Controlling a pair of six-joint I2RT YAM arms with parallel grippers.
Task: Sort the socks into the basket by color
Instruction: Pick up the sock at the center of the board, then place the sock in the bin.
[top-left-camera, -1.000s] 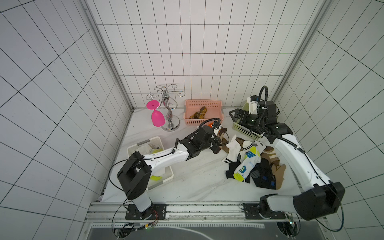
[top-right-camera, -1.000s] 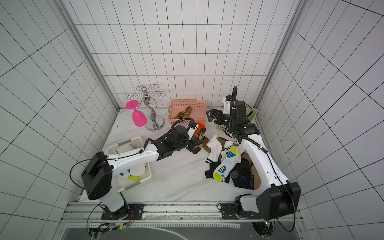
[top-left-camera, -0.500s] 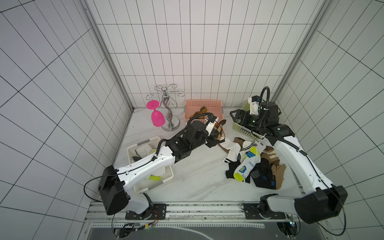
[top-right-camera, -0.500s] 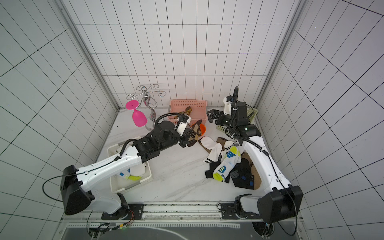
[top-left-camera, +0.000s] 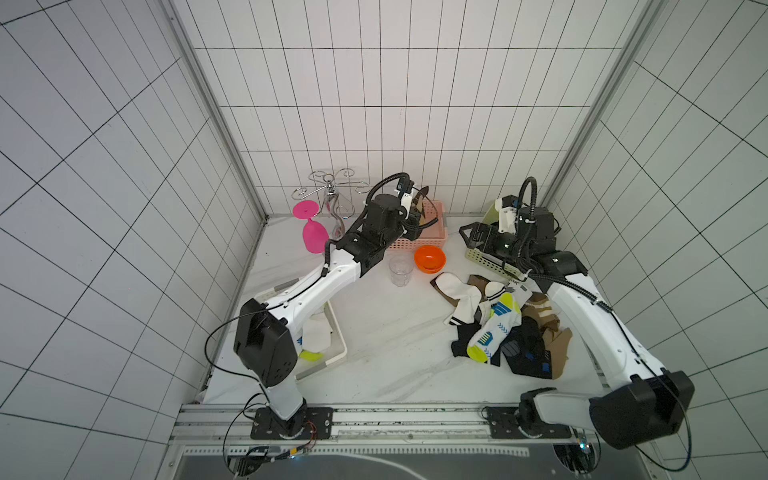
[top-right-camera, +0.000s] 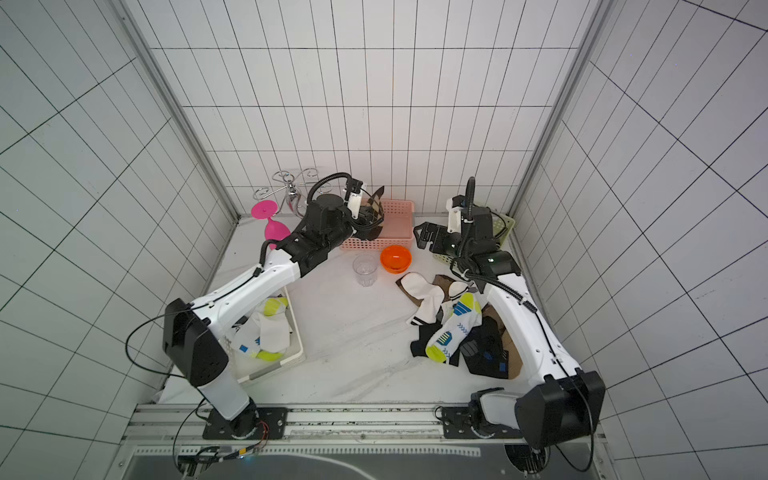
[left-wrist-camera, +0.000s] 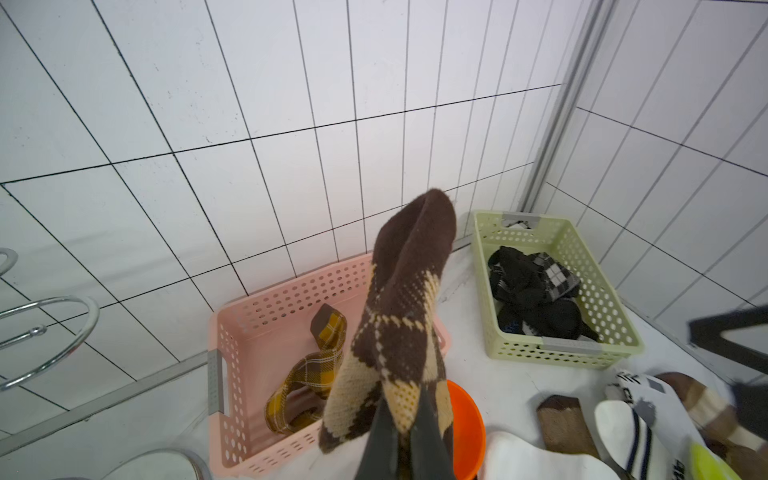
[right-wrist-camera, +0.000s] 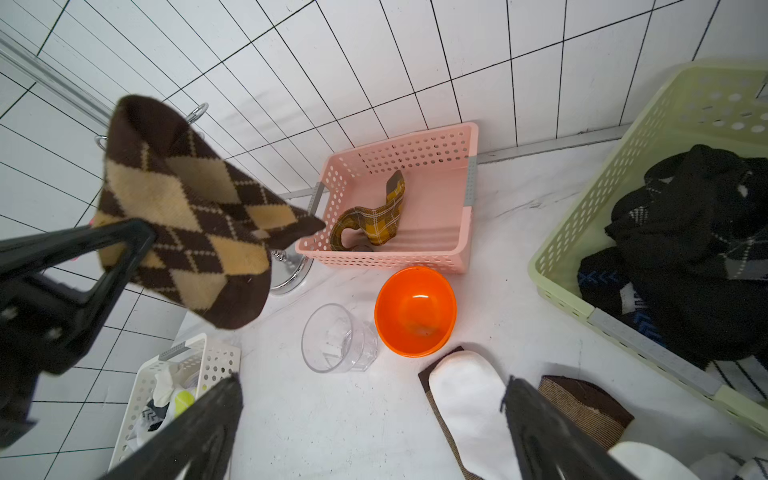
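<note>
While the left gripper is pinched tight on a diamond sock, the right gripper is spread wide and holds nothing.

The diamond sock is brown and tan. It sticks up from the left gripper's tips, up in the air and touching nothing else. The pink basket sits just under and past the left gripper. A plaid sock lies inside it. In both top views the left gripper hangs over the near side of the pink basket.

The right gripper is up off the table. Ahead of it stand a glass and an orange bowl, side by side. A white sock lies flat under it. The green basket is just beside the right gripper, with black socks heaped in it.

The pile of socks lies on the table behind the right gripper, next to its arm. The pile has white, black and brown ones mixed up.

The white basket is well behind the left gripper, partly under its arm. It holds white and yellow socks.
</note>
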